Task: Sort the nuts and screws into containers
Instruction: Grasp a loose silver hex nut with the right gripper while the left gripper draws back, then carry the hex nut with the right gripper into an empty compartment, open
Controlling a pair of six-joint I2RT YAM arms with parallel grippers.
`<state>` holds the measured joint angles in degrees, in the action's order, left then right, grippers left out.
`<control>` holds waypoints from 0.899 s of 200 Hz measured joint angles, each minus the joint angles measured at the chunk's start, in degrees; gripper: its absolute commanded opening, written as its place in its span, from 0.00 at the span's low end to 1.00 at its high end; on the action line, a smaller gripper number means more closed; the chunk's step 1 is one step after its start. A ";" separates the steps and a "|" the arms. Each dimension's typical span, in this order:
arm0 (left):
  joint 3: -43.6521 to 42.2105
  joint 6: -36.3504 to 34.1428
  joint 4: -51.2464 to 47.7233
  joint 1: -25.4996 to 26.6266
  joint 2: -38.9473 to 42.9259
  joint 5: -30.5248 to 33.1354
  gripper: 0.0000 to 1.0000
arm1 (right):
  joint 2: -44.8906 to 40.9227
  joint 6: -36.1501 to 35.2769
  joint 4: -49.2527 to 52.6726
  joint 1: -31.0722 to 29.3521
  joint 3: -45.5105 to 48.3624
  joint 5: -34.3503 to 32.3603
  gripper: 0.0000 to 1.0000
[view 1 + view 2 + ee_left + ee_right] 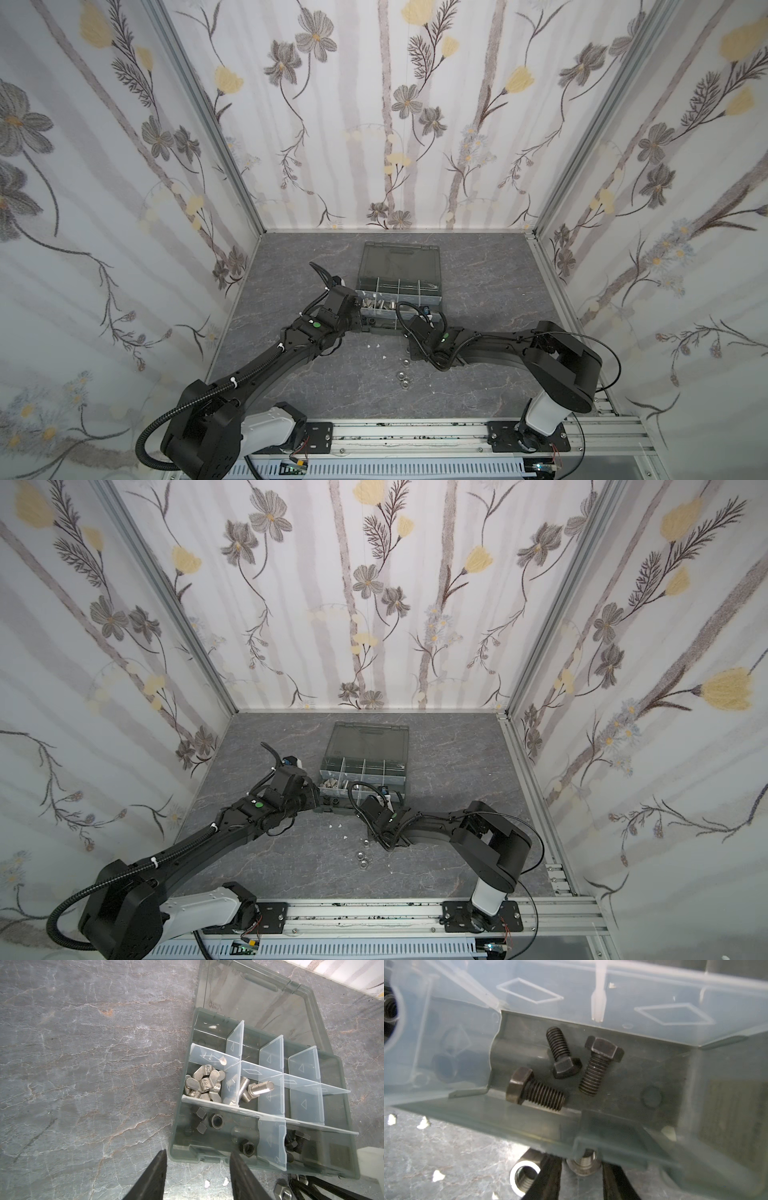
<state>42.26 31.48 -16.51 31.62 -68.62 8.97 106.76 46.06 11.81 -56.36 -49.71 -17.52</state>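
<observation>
The right gripper [580, 1162] is sitting low over the table [446, 1147] at the organiser case's [529, 1124] front edge, its jaws narrowly flanking a silver nut [583, 1164]; whether they are pinching it I cannot tell. The left gripper [198, 1153] is hanging spread, holding nothing, at the case's front left corner. Black screws [600, 1064] and black nuts [217, 1121] are lying in front compartments [220, 1140], silver wing nuts [204, 1084] and silver screws [259, 1088] behind.

- Walls [395, 124]: white, grey-brown stripes, grey flowers, pale yellow blooms.
- Tabletop [83, 1064]: dk grey marble look, pale + rusty veins.
- Organiser case [180, 1148]: smoky grey-green, see-thru; dividers [271, 1064] milky clear w/ triangle + diamond outlines.
- Hex screws [600, 1066]: matte black; other screws [259, 1088]: silver.
- Wing nuts [204, 1084], tabletop hex nuts [400, 376]: shiny silver.
- Arms [266, 365]: black, green dot each.
</observation>
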 measured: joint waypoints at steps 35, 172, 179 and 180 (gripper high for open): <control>0.00 0.00 0.00 0.00 0.11 -0.02 0.52 | 0.66 0.33 -0.04 0.00 -0.46 -1.25 0.23; -1.14 0.28 0.13 0.00 0.94 0.00 0.52 | -8.57 -5.22 5.31 -2.58 -6.97 -0.22 0.21; -1.14 0.28 0.15 0.00 1.01 0.00 0.52 | -8.46 -6.10 5.42 -1.57 -8.44 -0.24 0.21; -1.14 0.31 0.15 0.00 1.03 0.00 0.52 | -8.41 -6.25 5.51 -1.36 -8.74 -0.24 0.21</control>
<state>41.12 31.79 -16.36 31.62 -67.59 8.97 98.35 39.81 17.32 -57.71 -58.46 -17.76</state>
